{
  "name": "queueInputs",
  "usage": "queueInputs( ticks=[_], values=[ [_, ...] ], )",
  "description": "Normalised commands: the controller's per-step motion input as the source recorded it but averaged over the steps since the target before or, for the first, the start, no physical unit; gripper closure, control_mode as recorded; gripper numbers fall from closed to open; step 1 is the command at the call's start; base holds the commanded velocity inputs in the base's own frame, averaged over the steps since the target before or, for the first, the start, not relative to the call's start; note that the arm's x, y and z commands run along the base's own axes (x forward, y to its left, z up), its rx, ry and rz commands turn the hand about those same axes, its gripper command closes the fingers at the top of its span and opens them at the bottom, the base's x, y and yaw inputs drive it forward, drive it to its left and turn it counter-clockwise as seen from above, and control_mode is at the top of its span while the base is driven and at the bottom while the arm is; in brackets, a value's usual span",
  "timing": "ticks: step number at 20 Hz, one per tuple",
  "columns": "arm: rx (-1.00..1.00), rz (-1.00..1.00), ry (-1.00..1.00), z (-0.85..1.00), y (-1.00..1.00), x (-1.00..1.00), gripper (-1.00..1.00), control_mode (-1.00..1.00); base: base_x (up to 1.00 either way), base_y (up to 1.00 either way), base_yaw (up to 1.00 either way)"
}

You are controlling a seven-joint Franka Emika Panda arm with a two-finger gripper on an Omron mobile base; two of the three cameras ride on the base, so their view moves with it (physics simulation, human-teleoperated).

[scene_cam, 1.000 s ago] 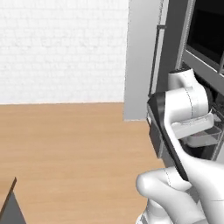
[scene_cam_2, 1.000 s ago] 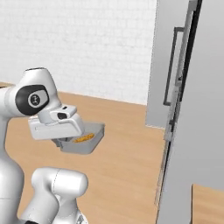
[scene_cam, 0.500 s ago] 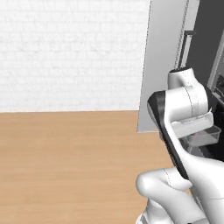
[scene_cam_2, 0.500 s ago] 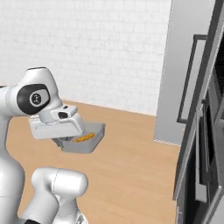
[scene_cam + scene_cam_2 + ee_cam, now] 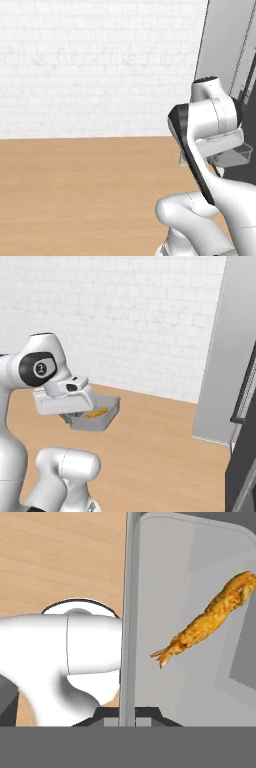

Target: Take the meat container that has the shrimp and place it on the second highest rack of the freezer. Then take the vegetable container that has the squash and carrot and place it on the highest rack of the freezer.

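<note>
Orange-yellow, one shrimp [image 5: 207, 619] is seen lying in one grey meat container [image 5: 102, 418], its long axis slanted across the tray floor in the hand view, tail fan toward the fingers. One rim is clamped by the closed gripper [image 5: 127, 714], above wood flooring [image 5: 160, 451]. One freezer [image 5: 235, 356] is seen at right, well apart.

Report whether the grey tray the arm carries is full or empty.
Nearly empty: the shallow grey plastic tray holds one thin orange-yellow shrimp on a bare floor.
</note>
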Motion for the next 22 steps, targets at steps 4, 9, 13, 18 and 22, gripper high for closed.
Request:
queueInputs(
  ticks=[4, 9, 13, 18, 22],
  values=[
    [0.00, 0.00, 0.00, 0.00, 0.00, 0.00, 1.00, 1.00, 0.74, 0.48, 0.00],
    [0.00, 0.00, 0.00, 0.00, 0.00, 0.00, 1.00, 1.00, 0.73, 0.38, -0.11],
    [0.00, 0.00, 0.00, 0.00, 0.00, 0.00, 1.00, 1.00, 0.77, 0.40, -0.45],
    [0.00, 0.00, 0.00, 0.00, 0.00, 0.00, 1.00, 1.00, 0.92, 0.46, -0.52],
    [0.00, 0.00, 0.00, 0.00, 0.00, 0.00, 1.00, 1.00, 0.84, 0.45, -0.56]
  ],
)
